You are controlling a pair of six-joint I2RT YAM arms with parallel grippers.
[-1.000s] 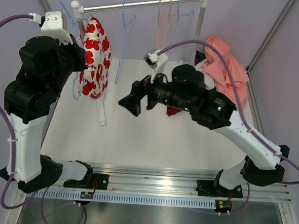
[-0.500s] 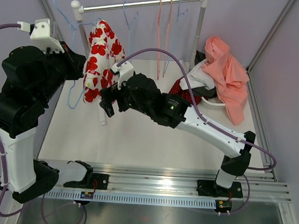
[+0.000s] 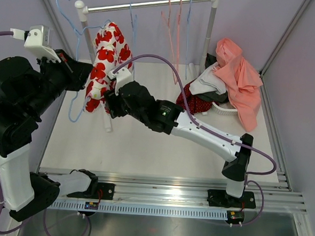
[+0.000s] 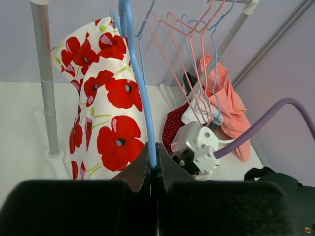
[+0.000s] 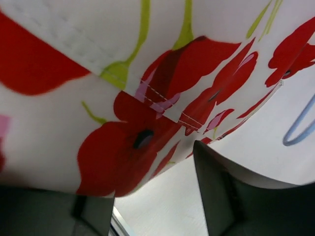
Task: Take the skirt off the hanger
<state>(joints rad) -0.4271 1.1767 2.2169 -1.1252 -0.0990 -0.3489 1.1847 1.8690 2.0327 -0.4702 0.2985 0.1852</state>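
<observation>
The left gripper (image 4: 152, 164) is clamping the blue hanger (image 4: 136, 69) at upper left while the right gripper (image 5: 150, 179), jaws spread, is facing the limp, light skirt (image 5: 123, 118), probably best pinched near its hem

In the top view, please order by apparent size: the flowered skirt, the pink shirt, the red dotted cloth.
Largest: pink shirt and flowered skirt, too alike to rank.
Smallest: red dotted cloth.
</observation>
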